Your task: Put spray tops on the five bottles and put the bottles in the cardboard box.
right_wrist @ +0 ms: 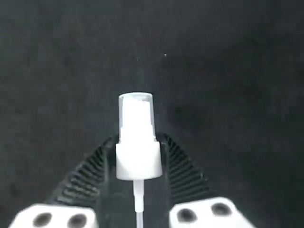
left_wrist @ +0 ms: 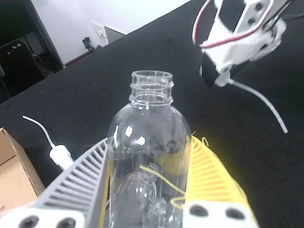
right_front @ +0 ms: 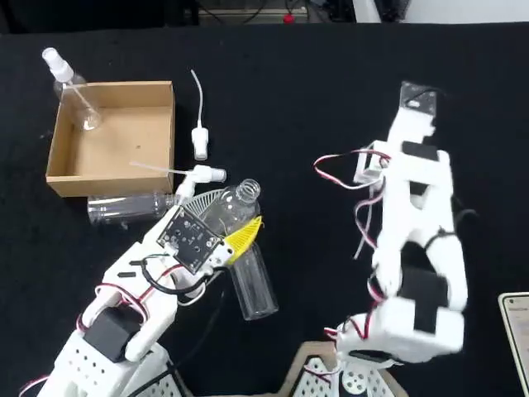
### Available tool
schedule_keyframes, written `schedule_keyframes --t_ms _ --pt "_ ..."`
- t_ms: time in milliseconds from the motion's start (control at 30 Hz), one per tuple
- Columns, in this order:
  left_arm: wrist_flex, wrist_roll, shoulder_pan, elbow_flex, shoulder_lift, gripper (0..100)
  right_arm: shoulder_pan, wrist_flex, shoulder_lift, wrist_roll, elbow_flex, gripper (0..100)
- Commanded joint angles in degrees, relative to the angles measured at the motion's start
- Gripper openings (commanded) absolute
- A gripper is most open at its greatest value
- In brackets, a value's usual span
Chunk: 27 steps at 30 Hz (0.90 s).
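My left gripper (right_front: 235,208) (left_wrist: 148,142) is shut on a clear open-necked bottle (right_front: 241,198) (left_wrist: 151,137), held tilted above the table near the cardboard box (right_front: 58,141). My right gripper (right_wrist: 137,140) is shut on a white spray top (right_wrist: 137,142), cap pointing away from the wrist. Its thin tube (left_wrist: 261,102) hangs from the right arm (right_front: 413,207) (left_wrist: 237,33), across from the bottle's mouth. One bottle with a spray top (right_front: 70,91) leans in the box's far corner. Two bare bottles lie on the table, one (right_front: 128,207) along the box's front and one (right_front: 252,285) under my left gripper.
Two loose spray tops lie right of the box, one (right_front: 199,136) (left_wrist: 59,154) with its tube pointing away, the other (right_front: 207,174) with its tube over the box wall. A pale card (right_front: 517,327) sits at the right edge. Black cloth covers the table.
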Motion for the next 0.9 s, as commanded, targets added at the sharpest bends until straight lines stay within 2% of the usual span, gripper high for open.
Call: schedule_keyframes --t_ms 0,167,433,633,867 --pt "-0.8 0.6 0.5 0.0 -0.8 9 -0.3 2.1 4.0 0.5 -8.0 2.2" --pt "-0.9 0.6 0.5 0.2 -0.8 9 -3.5 15.0 10.4 0.5 -18.2 14.9" --pt "-0.9 0.6 0.5 0.2 -0.8 9 -4.5 29.3 16.9 0.6 -36.9 13.0" --pt "-0.9 0.6 0.5 0.2 -0.8 9 -6.1 34.7 25.0 1.7 -42.2 13.2" --pt "-0.9 0.6 0.5 0.2 -0.8 9 -8.3 38.3 31.2 -3.9 -50.9 13.2"
